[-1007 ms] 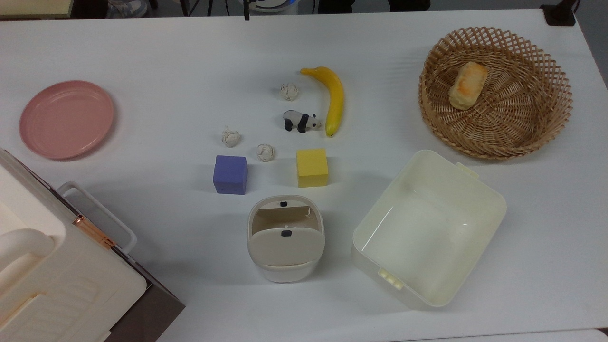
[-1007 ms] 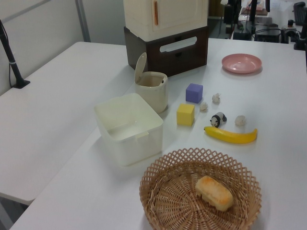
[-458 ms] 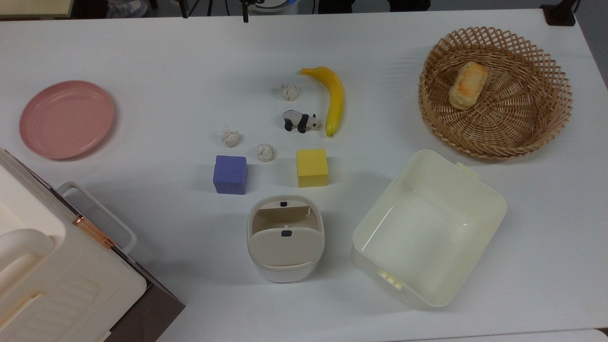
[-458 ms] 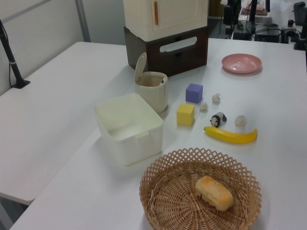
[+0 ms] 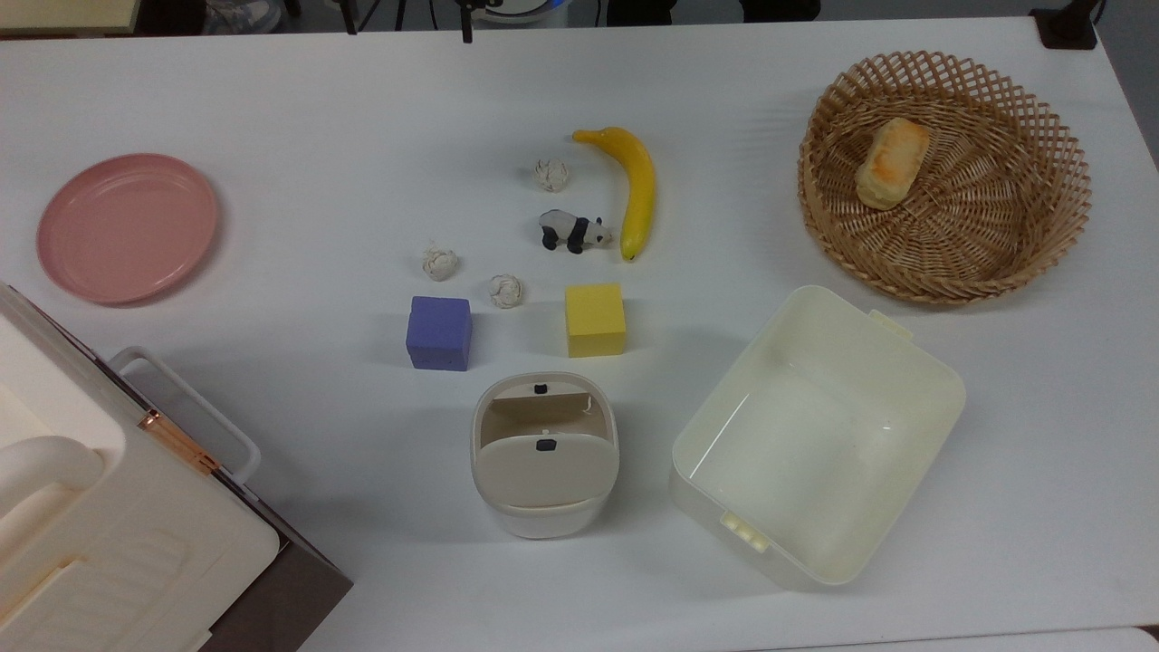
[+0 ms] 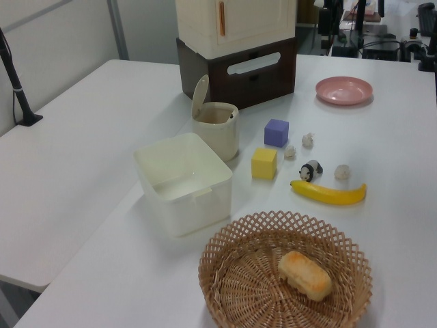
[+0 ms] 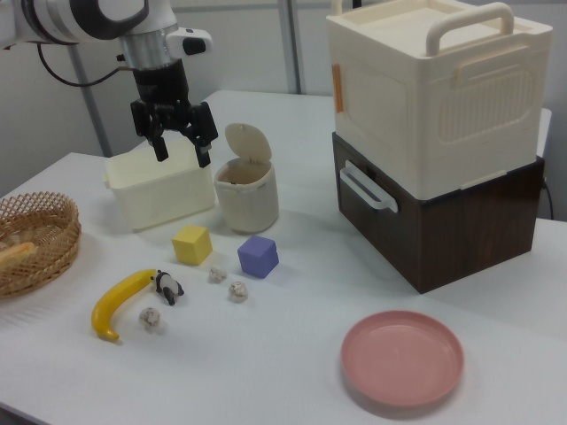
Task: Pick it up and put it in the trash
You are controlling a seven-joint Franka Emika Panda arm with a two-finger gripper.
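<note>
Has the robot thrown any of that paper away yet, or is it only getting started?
Only getting started, it seems. All three paper balls lie on the table, none held. The gripper hangs in the air with its fingers open and empty, by the edge of the table. The trash bin waits with its flap tipped open. Picking up a ball and dropping it in the bin are both left to do.
</note>
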